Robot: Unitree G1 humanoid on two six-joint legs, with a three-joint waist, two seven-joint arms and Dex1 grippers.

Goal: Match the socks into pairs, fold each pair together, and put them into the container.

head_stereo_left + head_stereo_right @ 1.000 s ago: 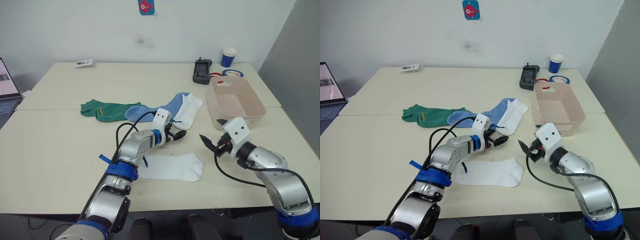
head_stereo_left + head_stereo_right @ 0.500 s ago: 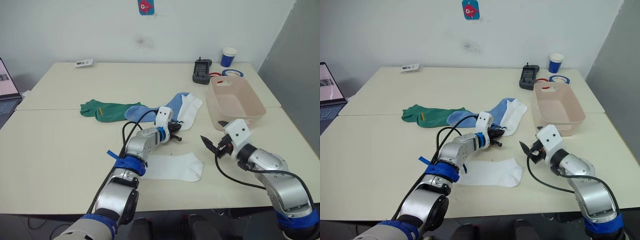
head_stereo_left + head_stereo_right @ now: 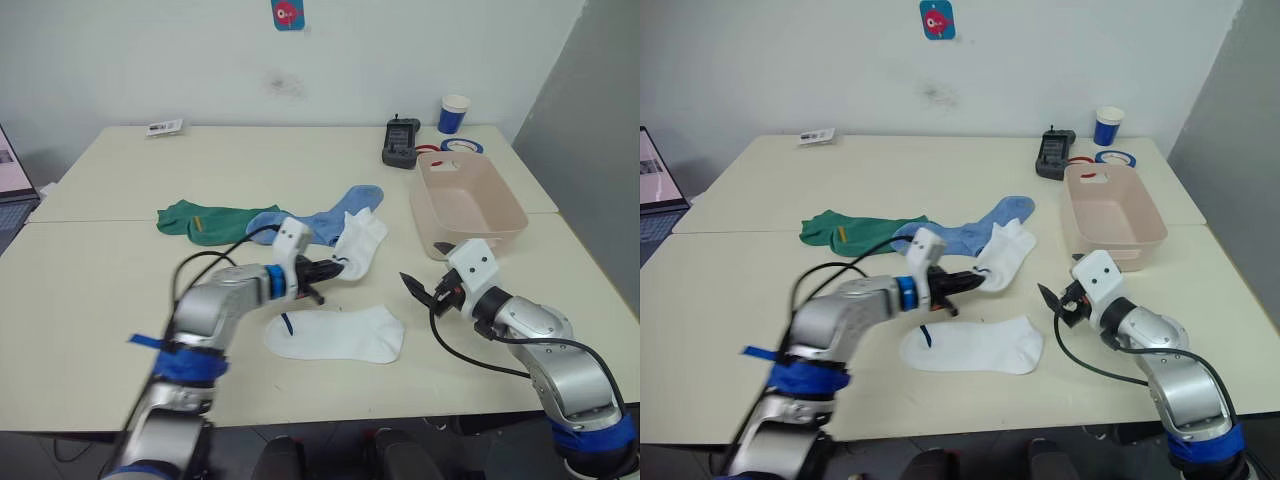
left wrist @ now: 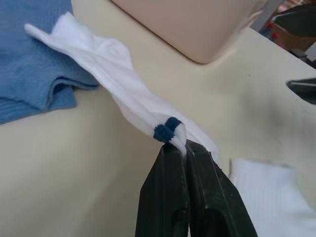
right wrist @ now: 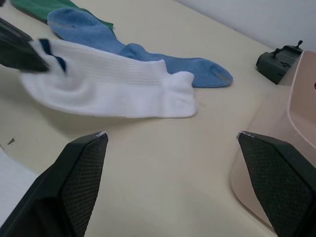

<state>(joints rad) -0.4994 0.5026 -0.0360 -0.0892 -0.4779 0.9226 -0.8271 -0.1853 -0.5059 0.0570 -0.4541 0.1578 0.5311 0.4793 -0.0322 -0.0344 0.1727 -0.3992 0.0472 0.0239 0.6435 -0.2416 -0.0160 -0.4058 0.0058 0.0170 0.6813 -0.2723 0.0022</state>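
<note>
My left gripper point(image 3: 325, 270) is shut on the toe of a white sock point(image 3: 360, 243) with a small blue mark, and holds that end off the table; the cuff end rests beside a light blue sock point(image 3: 318, 220). In the left wrist view the fingers point(image 4: 168, 173) pinch the toe of this white sock point(image 4: 123, 89). A second white sock point(image 3: 340, 335) lies flat nearer to me. A dark green sock point(image 3: 205, 220) lies to the left. My right gripper point(image 3: 415, 287) stands open and empty in front of the beige-pink container point(image 3: 465, 205), which is empty.
A blue-and-white paper cup point(image 3: 453, 113), a black device point(image 3: 400, 143) and tape rolls point(image 3: 465, 146) sit behind the container. A small card point(image 3: 165, 127) lies at the far left of the table. A laptop point(image 3: 8, 185) shows at the left edge.
My left gripper has shut on the white sock's toe and drawn it left and toward me. The right arm has stayed put.
</note>
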